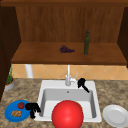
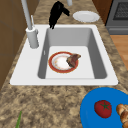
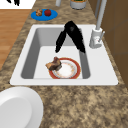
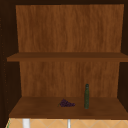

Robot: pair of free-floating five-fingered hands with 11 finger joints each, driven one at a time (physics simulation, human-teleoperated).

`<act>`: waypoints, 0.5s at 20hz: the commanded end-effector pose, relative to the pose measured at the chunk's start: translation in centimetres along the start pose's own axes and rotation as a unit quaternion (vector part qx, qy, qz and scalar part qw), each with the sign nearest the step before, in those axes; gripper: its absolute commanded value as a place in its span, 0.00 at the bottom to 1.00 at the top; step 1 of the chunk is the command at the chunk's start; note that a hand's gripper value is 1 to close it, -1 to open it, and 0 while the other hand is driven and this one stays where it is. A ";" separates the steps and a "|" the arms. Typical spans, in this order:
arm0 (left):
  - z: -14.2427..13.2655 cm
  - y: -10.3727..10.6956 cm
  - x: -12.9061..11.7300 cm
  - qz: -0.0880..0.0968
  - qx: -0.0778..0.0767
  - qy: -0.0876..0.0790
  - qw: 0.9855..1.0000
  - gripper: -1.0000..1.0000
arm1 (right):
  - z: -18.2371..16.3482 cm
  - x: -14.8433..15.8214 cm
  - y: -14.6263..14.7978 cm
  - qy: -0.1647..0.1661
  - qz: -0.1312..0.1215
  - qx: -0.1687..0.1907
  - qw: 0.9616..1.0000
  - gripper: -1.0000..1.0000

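Note:
My right hand (image 1: 82,83) hovers over the sink's back rim just right of the faucet (image 1: 68,76), open, with straight fingers pointing down into the basin (image 3: 72,35); it touches nothing. The same hand shows at the sink's far rim (image 2: 56,12). My left hand (image 1: 32,108) hangs with relaxed fingers in front of the counter, beside a blue plate (image 1: 10,115) that holds a tomato (image 1: 21,105) and brown pieces (image 1: 16,113). In the sink (image 2: 98,57) lies a red-rimmed plate (image 2: 53,68) with a brown piece of food (image 2: 73,59) on its edge.
A white plate (image 1: 115,115) lies on the counter right of the sink. A big red round shape (image 1: 67,115) covers the sink's front. On the shelf (image 1: 37,56) above are grapes (image 1: 66,49) and a green bottle (image 1: 86,43). A potted plant (image 1: 9,81) stands far left.

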 end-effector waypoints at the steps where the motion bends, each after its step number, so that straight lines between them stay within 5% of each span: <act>1: 0.0 0.0 0.0 0.000 0.000 0.000 1.000 0.50 | 0.6 2.1 1.9 -0.026 -0.045 -0.040 0.998 0.00; 10: 0.0 0.0 0.0 0.000 0.000 0.000 1.000 0.50 | 1.2 5.7 4.9 -0.071 -0.087 -0.095 0.989 0.00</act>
